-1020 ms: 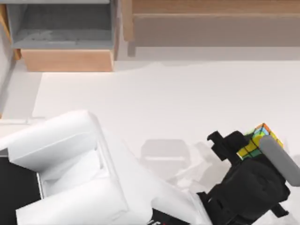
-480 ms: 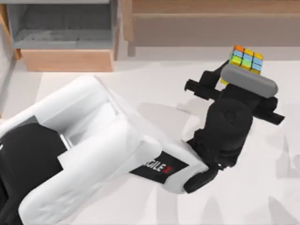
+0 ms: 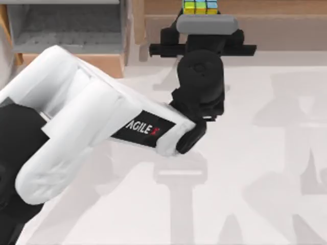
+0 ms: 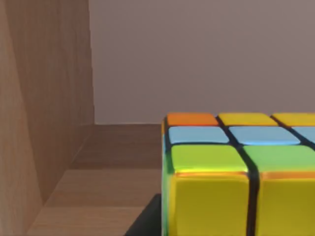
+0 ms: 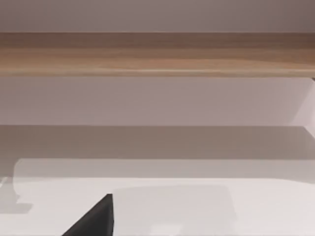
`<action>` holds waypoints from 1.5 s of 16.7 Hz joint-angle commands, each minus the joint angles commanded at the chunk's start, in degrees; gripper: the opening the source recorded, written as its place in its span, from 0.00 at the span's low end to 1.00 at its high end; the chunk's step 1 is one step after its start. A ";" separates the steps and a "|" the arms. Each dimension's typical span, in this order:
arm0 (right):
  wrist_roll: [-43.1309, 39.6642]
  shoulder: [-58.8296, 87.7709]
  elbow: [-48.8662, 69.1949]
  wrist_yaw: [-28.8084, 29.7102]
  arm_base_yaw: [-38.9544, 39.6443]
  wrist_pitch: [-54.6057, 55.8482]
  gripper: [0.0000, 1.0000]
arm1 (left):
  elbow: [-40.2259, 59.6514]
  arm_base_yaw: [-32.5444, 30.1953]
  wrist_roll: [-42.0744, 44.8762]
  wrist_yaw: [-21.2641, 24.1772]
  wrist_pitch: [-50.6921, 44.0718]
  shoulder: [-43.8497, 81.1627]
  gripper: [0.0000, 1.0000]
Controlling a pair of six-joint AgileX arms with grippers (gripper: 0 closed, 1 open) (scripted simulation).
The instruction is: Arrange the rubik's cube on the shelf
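Observation:
The rubik's cube (image 3: 201, 6), with yellow, green and blue squares, hangs over the wooden ledge of the shelf (image 3: 276, 7) at the back of the table. My left gripper (image 3: 202, 15) is shut on it, reaching in from the front. In the left wrist view the rubik's cube (image 4: 236, 177) sits close up, just above the shelf ledge (image 4: 98, 196), with the wooden upright (image 4: 44, 98) beside it. A dark finger (image 5: 96, 219) of my right gripper shows over the white table.
A grey box-like compartment (image 3: 66, 30) with a light wood front (image 3: 74, 65) stands at the back left, next to the shelf's upright (image 3: 138, 23). My white left arm (image 3: 87, 117) stretches across the left half of the table.
My left arm has carried the cube from the table's front right, back and to the left, until it is over the shelf ledge.

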 joint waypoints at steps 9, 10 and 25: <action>0.00 0.00 0.00 0.00 0.00 0.00 1.00 | 1.95 0.45 -0.01 0.40 -1.05 0.50 0.00; 0.00 0.00 0.00 0.00 0.00 0.00 1.00 | 3.58 0.85 -0.12 0.77 -1.90 1.04 0.00; 0.00 0.00 0.00 0.00 0.00 0.00 1.00 | 27.94 7.54 -2.39 7.23 -16.78 12.66 0.00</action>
